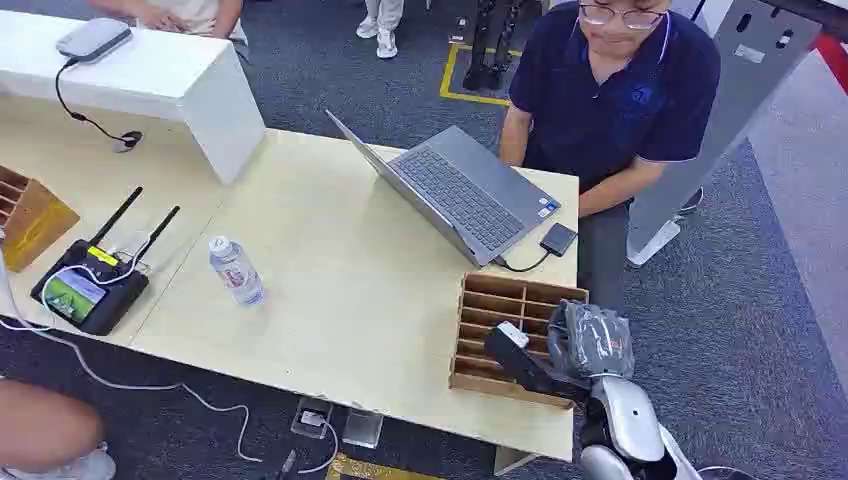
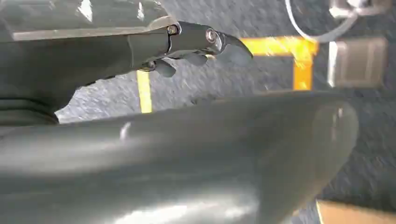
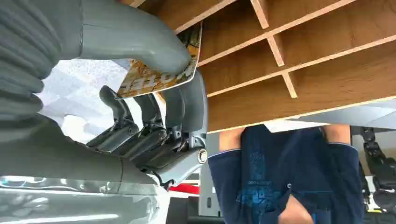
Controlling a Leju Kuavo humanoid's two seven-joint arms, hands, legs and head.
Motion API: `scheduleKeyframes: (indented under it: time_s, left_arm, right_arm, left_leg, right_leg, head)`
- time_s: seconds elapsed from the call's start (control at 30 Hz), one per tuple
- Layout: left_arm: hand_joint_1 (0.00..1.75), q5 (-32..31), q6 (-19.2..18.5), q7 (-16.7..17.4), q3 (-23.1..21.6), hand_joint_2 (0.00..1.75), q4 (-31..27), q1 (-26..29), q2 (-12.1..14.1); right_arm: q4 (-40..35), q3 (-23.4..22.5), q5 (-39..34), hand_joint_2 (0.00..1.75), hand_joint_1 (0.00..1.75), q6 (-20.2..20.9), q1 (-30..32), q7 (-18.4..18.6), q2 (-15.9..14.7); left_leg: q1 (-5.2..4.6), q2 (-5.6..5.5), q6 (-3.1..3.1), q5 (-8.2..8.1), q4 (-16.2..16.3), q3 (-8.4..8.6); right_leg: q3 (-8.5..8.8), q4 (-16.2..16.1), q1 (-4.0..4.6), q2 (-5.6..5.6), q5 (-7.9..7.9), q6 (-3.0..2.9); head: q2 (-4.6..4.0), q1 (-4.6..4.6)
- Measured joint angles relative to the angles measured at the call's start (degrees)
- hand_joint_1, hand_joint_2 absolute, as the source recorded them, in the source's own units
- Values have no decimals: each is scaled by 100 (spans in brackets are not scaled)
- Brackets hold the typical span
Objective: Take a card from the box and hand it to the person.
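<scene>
- Right hand (image 3: 154,107): I have the thumb pressing a card (image 3: 156,70) against the dark fingers (image 3: 187,109), so the card is pinched. In the head view the right hand (image 1: 590,340) reaches over the box from the right.
- Card: printed in orange and white, one end in my pinch, the other end towards the box's slots. I cannot tell whether it is fully clear of its slot.
- Step in hand, as I judge it: drawing the card out, with the handover not yet made. To do it well I would keep the pinch firm, pull straight along the slot so the card does not catch on a divider, and lift clear of the box's rim before swinging towards the person (image 1: 610,90).
- Left hand (image 2: 205,46): the left wrist view has it over carpet with yellow floor tape. The fingers look stretched open and nothing shows between them, but I cannot tell its state for certain.
- Box: wooden, divided into rows of slots, lying on the table (image 1: 340,300) at its near right end. In both views the slots I can see into look empty; the one behind my hand is hidden.
- Person: sitting just beyond the table's right end, beside a laptop (image 1: 460,195). I see no hand held out to receive.
</scene>
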Motion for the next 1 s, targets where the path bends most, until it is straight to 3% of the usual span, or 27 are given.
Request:
scheduleKeyframes:
  time_s: [0.17, 0.33, 0.7, 0.8, 1.0]
  left_arm:
    - [0, 9, -199, -105, -26, 0, 0, 0, 41]
    - [0, 68, 101, -22, -24, 0, 0, 2, 50]
    - [0, 184, 164, 96, -22, 0, 0, 5, 50]
    - [0, 203, 142, 92, -22, 0, 0, 5, 50]
    - [0, 221, 142, 74, -22, 0, 0, 2, 37]
  right_arm:
    - [0, -4, -13, 175, 145, 9, 0, -74, 2]
    - [-59, -13, -155, 175, 145, 21, -4, -149, 0]
    - [-1159, -133, -605, 175, 145, 710, -232, 138, -125]
    - [-1552, -129, -387, 175, 145, 592, -271, -105, -127]
    - [-1766, -57, -52, 175, 145, -86, -323, -848, 20]
  left_leg:
    - [0, 0, 0, 0, 0, 0]
    - [0, 0, 1, 0, 0, 0]
    - [0, 1, 1, 1, 4, 0]
    - [0, 0, 1, 1, 4, -1]
    - [0, 0, 1, 1, 4, -3]
  right_leg:
    - [0, 0, 0, 0, 0, 0]
    - [0, 1, 0, 0, 0, 0]
    - [0, 2, 0, 1, 1, -1]
    - [0, 3, 0, 0, 1, -1]
    - [1, 7, 0, 0, 1, -1]
  head:
    - [0, -2]
    - [0, 0]
    - [0, -2]
    - [0, -2]
    - [0, -2]
